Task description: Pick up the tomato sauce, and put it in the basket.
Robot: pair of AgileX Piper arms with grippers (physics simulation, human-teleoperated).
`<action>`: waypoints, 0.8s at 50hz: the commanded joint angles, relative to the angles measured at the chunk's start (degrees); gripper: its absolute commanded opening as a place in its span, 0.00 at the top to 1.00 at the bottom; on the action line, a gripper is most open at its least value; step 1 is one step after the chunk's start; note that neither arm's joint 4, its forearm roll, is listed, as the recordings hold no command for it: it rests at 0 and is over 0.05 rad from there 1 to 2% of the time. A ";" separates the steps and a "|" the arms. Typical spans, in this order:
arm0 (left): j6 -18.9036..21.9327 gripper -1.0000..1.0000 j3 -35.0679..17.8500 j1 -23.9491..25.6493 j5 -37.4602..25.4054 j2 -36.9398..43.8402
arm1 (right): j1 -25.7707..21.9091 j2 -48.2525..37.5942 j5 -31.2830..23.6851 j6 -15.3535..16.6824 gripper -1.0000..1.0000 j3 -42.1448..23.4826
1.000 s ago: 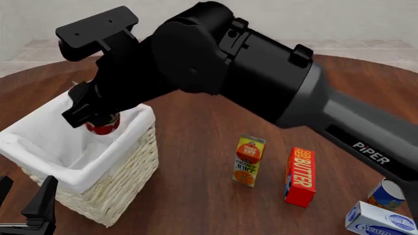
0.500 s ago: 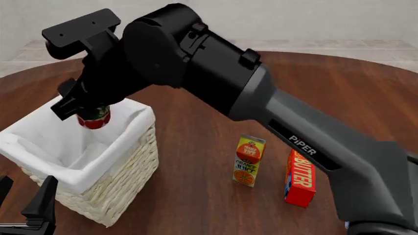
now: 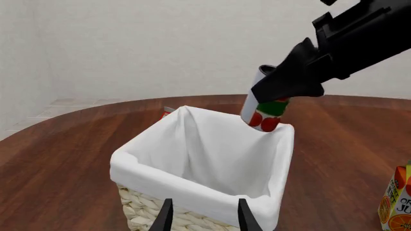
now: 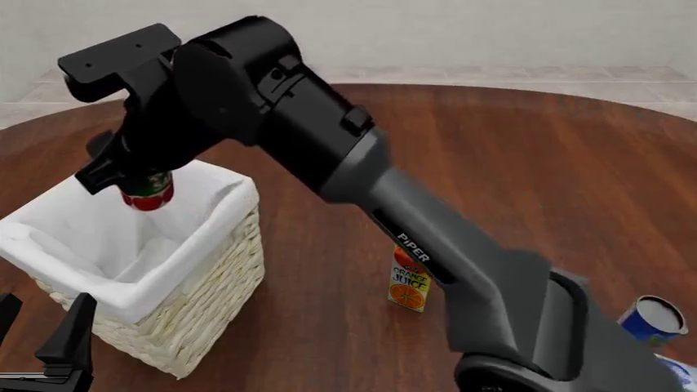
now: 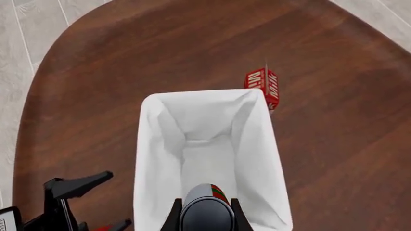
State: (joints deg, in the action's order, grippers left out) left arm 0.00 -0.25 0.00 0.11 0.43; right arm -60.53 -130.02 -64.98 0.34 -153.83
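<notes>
The tomato sauce [image 4: 148, 194], a small red can with a green band, hangs tilted over the far side of the basket [image 4: 142, 296]. My right gripper [image 4: 133, 181] is shut on it from above. The left wrist view shows the tomato sauce [image 3: 264, 113] above the far corner of the basket's white liner [image 3: 192, 185], held by the right gripper [image 3: 282, 86]. In the right wrist view its grey top [image 5: 207, 214] sits between the fingers, over the basket's open inside [image 5: 144, 159]. My left gripper [image 4: 42, 328] stands open at the basket's near side, with nothing between its fingers [image 3: 165, 215].
An orange juice carton [image 4: 409, 287] stands right of the basket, partly behind the right arm. A blue can [image 4: 650, 320] sits at the front right. A red carton [image 5: 263, 86] stands just beyond the basket's far corner.
The right arm has swung further left, carrying the tomato sauce from the basket's right part toward its middle. The arm now covers the red butter box. The left gripper has not moved.
</notes>
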 commanded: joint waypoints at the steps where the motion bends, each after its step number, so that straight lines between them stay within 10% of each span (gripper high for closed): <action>1: 0.00 0.00 0.00 0.00 0.00 0.00 | -0.12 -5.12 -2.92 -1.16 1.00 -7.91; 40: 0.00 0.00 0.00 0.00 0.00 0.00 | -0.59 -9.94 0.91 -1.75 1.00 -8.32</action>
State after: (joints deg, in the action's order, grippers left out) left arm 0.00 -0.25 0.00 0.11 0.43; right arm -60.87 -139.01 -65.19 -0.29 -161.81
